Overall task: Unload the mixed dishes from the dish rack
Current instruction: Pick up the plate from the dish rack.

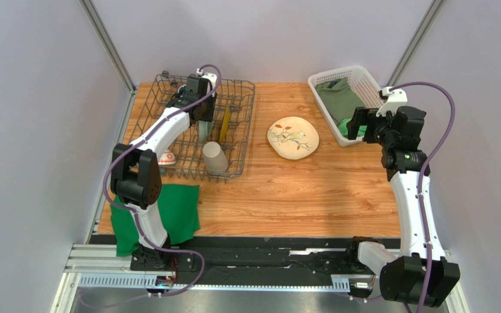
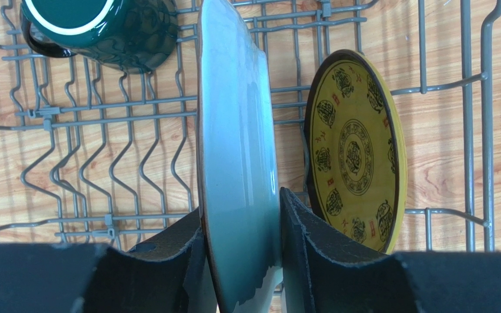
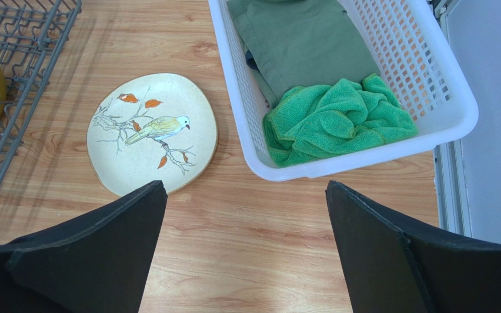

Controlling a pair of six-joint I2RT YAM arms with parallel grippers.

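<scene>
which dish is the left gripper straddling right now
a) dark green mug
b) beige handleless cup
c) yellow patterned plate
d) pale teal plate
d: in the left wrist view the left gripper has one finger against each face of the pale teal plate, which stands on edge in the dish rack. The yellow patterned plate stands beside it untouched, and the dark green mug is off at the far corner.

A wood-grain counter (image 1: 312, 189) is enclosed on three sides by plain, pale grey walls (image 1: 266, 39). The rear corners are marked by slanting metal posts (image 1: 107, 42). Along the near edge, a black strip and a ribbed aluminium rail (image 1: 253, 282) are seen. The space is evenly lit, and only soft shadows are cast.
</scene>
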